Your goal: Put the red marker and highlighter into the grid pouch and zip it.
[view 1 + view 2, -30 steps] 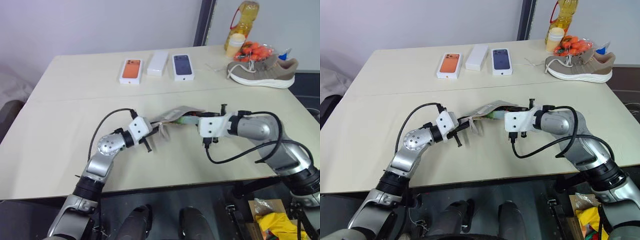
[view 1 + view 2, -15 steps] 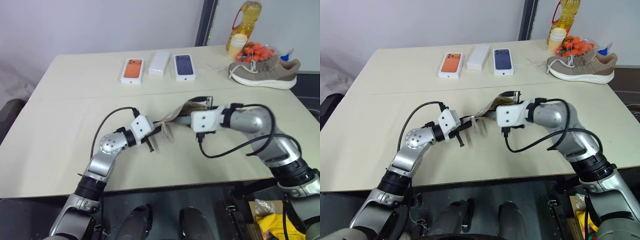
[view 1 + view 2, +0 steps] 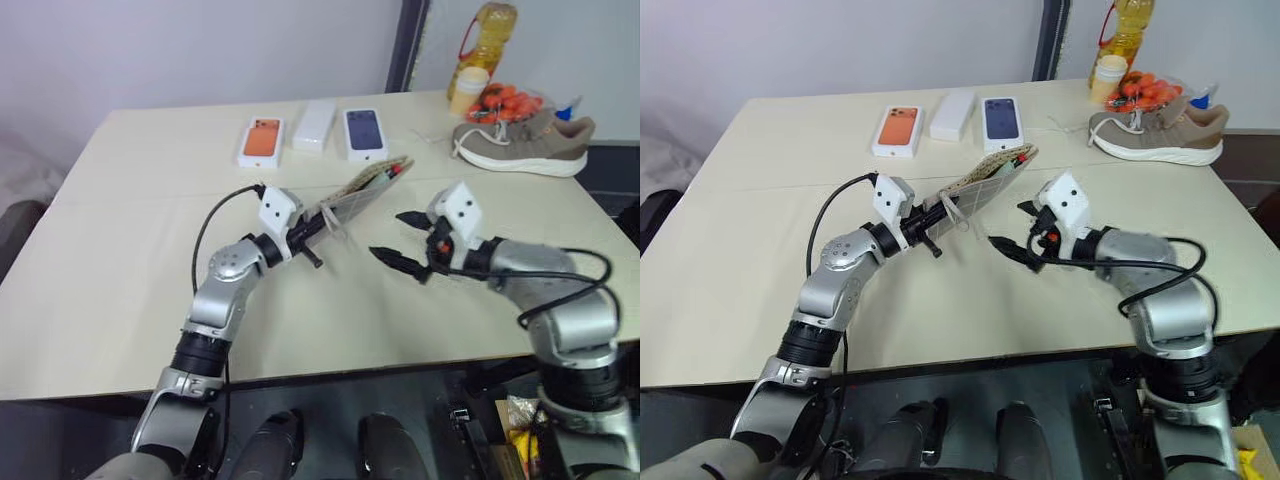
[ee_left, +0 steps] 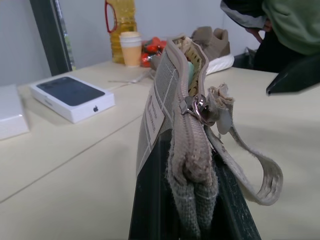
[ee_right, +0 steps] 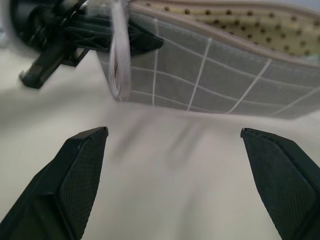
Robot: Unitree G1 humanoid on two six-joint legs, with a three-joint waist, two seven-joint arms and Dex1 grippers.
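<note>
Up off the table [image 3: 120, 300], the grid pouch [image 3: 360, 195] was pinched at its near end by the left gripper [image 3: 305, 235], long axis slanting up and away toward the phone boxes [image 3: 315, 130]. Beside it, the right gripper [image 3: 405, 240] gaped empty.

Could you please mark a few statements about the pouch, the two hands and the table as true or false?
1. The left hand holds the grid pouch up off the table. True.
2. The right hand is clamped on the pouch. False: it is open, empty and apart from the pouch.
3. The pouch is zipped fully shut. False: its far end gapes, with the red marker tip showing.
4. Three phone boxes lie at the table's far side. True.
5. The shoe lies on the floor. False: it is on the table.
</note>
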